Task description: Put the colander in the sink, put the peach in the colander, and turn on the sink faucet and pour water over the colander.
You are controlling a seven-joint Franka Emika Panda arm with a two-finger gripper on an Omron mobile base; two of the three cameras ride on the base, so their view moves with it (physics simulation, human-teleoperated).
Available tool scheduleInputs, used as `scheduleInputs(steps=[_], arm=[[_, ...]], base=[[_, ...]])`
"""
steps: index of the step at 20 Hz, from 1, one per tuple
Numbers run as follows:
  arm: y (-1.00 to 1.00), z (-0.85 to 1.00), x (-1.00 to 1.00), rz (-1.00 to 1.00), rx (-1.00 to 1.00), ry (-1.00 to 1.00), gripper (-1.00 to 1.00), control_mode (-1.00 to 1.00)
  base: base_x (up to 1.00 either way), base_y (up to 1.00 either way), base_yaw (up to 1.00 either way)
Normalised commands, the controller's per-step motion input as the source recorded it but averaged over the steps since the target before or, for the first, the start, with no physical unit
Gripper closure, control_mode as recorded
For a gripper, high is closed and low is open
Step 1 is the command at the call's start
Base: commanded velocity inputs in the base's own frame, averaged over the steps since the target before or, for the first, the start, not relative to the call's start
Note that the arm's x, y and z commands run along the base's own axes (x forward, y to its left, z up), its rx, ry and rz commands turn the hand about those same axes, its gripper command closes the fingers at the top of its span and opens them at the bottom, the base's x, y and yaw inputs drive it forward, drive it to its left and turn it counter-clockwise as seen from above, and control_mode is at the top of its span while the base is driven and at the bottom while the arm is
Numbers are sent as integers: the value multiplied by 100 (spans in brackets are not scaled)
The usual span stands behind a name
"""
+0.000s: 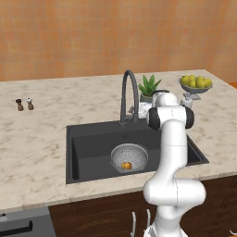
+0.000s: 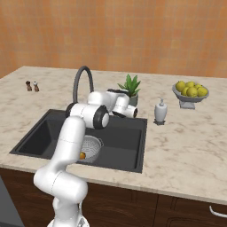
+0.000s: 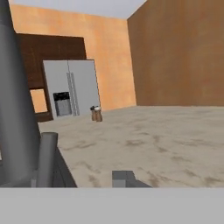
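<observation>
The colander (image 1: 132, 153) sits in the dark sink (image 1: 88, 143), toward its front, and holds the small orange peach (image 1: 127, 165). In the right base view my arm partly covers the colander (image 2: 91, 146) and the peach (image 2: 82, 155). The gooseneck faucet (image 1: 130, 88) stands behind the basin, and no water shows at its spout. My gripper (image 1: 139, 110) is level with the faucet's base, just to its right, pointing left along the counter. In the hand view the faucet column (image 3: 13, 109) and its lever (image 3: 46, 157) stand close on the left, and one fingertip (image 3: 124, 177) shows.
A potted plant (image 1: 148, 86), a soap dispenser (image 2: 160, 111) and a footed bowl of yellow fruit (image 1: 195, 84) stand right of the faucet. Two small shakers (image 1: 24, 104) sit far left on the counter. A fridge (image 3: 72, 87) stands beyond the counter's end.
</observation>
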Motion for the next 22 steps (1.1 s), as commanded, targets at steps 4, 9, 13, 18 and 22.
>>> scheduleInputs(steps=[4, 9, 13, 18, 22], arm=[[-30, -1, 28, -5, 1, 7, 100, -100], [-41, -5, 18, -6, 0, 2, 100, -100], [-51, -9, 2, -9, 0, 0, 100, -100], [-56, -8, 0, -10, 0, 0, 100, -100], [-67, -11, 0, -11, 0, 1, 100, -100]], base=[[0, 0, 0], [0, 0, 0], [0, 0, 0], [0, 0, 0], [0, 0, 0]])
